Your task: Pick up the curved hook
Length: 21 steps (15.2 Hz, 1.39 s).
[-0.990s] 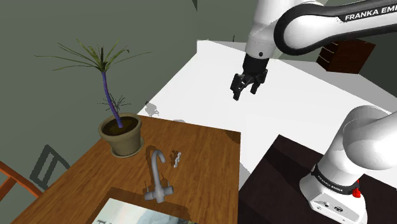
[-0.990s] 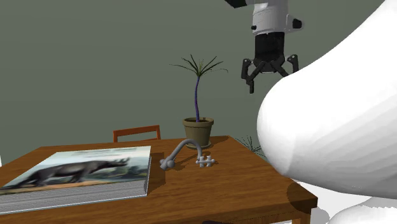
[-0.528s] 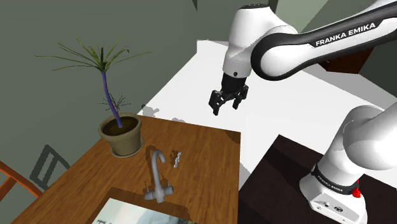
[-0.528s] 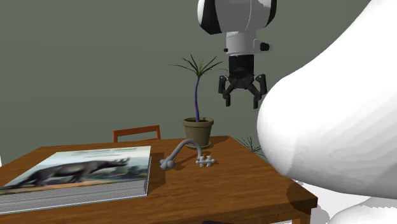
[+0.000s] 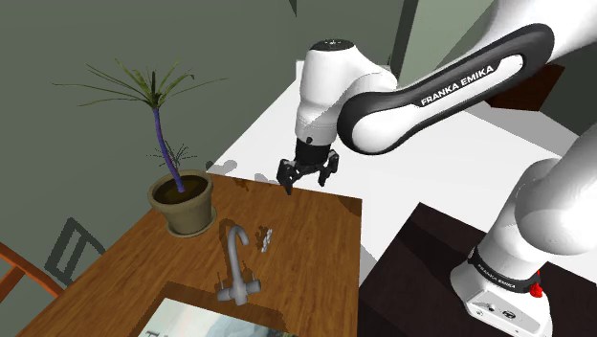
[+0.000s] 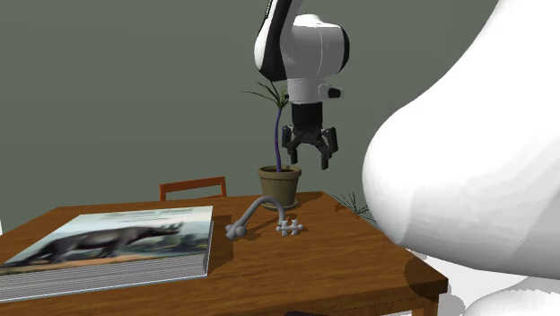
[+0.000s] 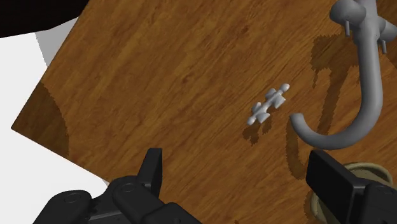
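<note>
Fingers [image 7: 153, 168] spread wide, empty, above table [image 5: 316, 239] edge, well apart from plant pot [image 5: 184, 203]. Curved hook [image 5: 235, 257] arched up near plant pot. Best: straddle straight shank crosswise, descend low, then close.

Wooden table with plant, book and small grey part

The table [image 5: 311, 251] carries a potted plant [image 5: 182, 202] with a purple stem and thin green leaves, set in a brown pot near one corner. A thick book [image 6: 108, 241] with a rhinoceros on its cover lies flat at the other end. A small grey part [image 7: 268, 105] lies on bare wood between them. A wooden chair [image 6: 193, 189] stands beyond the table, before a grey-green wall [image 6: 108, 90].
</note>
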Tool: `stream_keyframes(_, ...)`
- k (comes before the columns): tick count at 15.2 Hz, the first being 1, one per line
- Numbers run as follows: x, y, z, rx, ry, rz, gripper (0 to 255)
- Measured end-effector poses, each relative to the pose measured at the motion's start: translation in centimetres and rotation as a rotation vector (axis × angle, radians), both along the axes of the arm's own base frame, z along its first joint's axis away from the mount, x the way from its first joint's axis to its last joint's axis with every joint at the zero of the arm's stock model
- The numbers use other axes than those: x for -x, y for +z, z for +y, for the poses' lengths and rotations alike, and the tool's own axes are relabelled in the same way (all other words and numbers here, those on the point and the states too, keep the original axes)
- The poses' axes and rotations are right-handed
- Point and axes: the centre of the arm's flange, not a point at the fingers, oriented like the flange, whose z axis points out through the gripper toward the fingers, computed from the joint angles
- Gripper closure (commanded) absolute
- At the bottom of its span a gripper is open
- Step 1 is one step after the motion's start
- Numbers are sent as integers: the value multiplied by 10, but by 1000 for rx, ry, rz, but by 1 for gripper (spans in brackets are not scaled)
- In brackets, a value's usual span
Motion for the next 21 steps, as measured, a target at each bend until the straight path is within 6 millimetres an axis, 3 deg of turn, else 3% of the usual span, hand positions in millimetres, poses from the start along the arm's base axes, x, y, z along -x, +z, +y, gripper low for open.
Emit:
stream_keyframes(16, -95, -97, 155, -38, -148, -43, 0)
stream_keyframes(21, -106, -118, 167, -39, -160, -47, 0)
